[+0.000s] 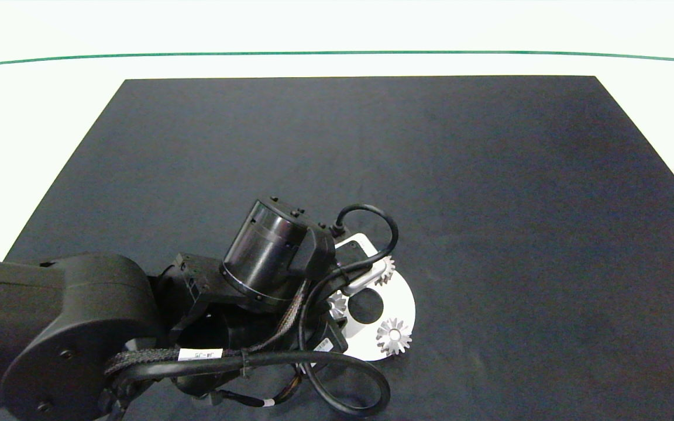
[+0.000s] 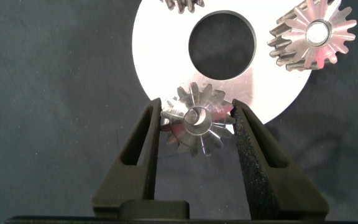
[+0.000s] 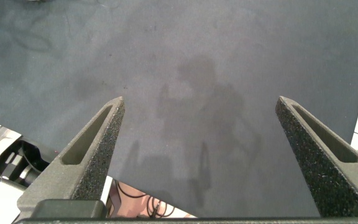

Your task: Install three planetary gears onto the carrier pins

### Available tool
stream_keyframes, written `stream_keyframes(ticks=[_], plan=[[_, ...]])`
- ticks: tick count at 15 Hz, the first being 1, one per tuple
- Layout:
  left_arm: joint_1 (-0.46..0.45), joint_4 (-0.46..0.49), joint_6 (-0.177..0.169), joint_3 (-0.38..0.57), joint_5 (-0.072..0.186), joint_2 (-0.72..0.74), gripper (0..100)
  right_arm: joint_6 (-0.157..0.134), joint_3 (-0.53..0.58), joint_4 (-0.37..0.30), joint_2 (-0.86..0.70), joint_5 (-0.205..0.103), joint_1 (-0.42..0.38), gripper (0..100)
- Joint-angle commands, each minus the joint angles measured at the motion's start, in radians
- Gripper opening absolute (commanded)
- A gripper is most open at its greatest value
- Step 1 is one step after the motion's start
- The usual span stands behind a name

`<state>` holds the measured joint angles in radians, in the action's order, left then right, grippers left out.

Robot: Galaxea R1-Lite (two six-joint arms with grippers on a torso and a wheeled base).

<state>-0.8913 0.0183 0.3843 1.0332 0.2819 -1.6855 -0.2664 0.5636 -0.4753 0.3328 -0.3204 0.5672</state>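
The white disc point(image 1: 405, 305) point(image 2: 160, 56) lies on the dark mat under my left arm point(image 1: 267, 257). Three silver planetary gears sit over it. One gear point(image 2: 316, 36) point(image 1: 394, 336) has a white carrier pin point(image 2: 319, 30) showing in its centre hole. A second gear point(image 2: 182, 5) point(image 1: 385, 270) is cut off by the picture's edge in the left wrist view. The third gear point(image 2: 197, 121) point(image 1: 337, 304) stands at the disc's rim, with my left gripper point(image 2: 196, 109) shut on its teeth from both sides. My right gripper point(image 3: 201, 109) hangs open over bare mat, outside the head view.
The black mat point(image 1: 489, 175) covers most of the white table. A green line point(image 1: 337, 52) runs along the far side. My left arm's cables point(image 1: 343, 380) loop near the front edge beside the disc.
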Motion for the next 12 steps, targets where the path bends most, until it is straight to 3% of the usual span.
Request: stream_keyframes(ticks=[1,12], plan=[[0.002,-0.001,0.002,0.001,0.002,0.004,0,-0.002,-0.001,-0.003,-0.003,-0.002,0.0,100],[0.018,-0.009,0.002,-0.004,0.002,0.004,0,-0.002,-0.002,-0.003,-0.004,-0.002,0.002,100]])
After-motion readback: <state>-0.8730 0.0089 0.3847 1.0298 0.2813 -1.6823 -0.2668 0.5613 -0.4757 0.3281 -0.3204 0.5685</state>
